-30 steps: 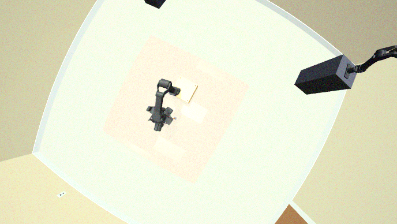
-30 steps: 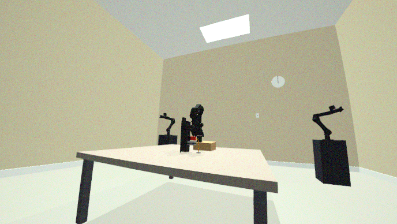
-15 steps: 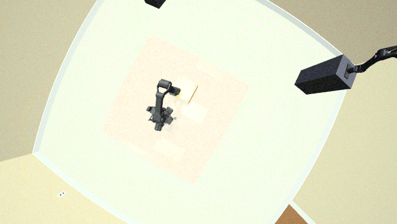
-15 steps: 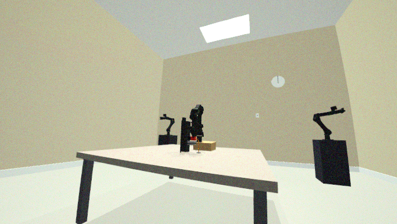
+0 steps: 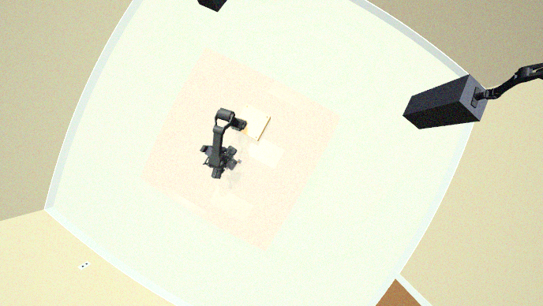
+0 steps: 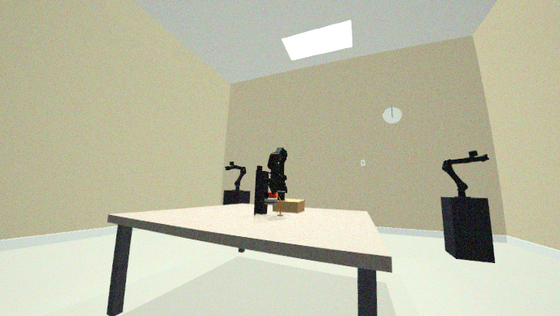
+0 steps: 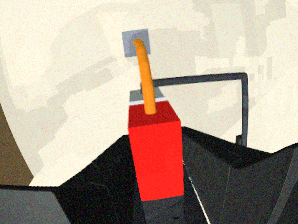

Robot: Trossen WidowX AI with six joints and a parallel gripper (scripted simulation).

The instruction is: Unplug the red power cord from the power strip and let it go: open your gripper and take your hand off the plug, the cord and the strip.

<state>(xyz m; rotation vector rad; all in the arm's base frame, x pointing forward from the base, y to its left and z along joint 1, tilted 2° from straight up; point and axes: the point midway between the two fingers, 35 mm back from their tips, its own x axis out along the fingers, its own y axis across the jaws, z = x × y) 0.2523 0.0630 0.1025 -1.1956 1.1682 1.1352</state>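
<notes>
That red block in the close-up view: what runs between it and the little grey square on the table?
An orange cord runs from the red plug to the grey square. The wrist view shows it.
</notes>
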